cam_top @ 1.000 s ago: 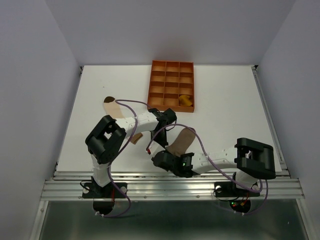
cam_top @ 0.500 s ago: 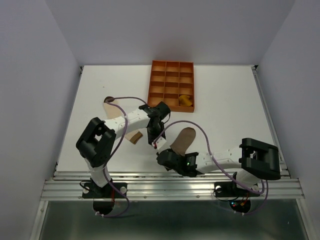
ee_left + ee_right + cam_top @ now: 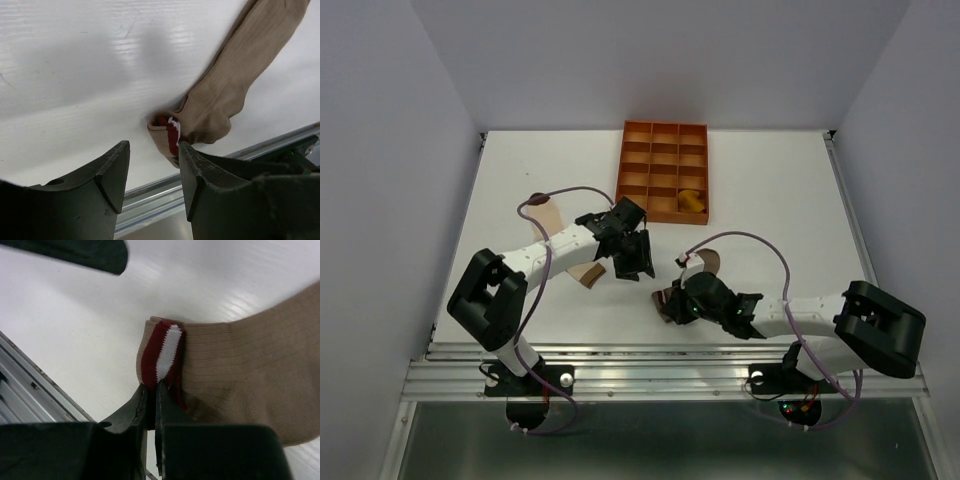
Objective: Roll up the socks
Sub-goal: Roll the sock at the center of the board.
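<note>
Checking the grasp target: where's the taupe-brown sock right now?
In the top view, the taupe-brown sock lies mid-table near the front edge, its striped cuff pinched by the right gripper; the open left gripper hovers just left of it.

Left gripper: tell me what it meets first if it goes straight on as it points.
Probably the sock, at its striped cuff just beyond the open left gripper; depth is unclear, so it might touch bare table beside it instead.

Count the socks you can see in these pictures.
3. A yellow sock lies in the tray; a taupe sock has its cuff pinched in the right jaws; a cream sock lies left, partly under the left arm. More could hide beneath the arms.
</note>
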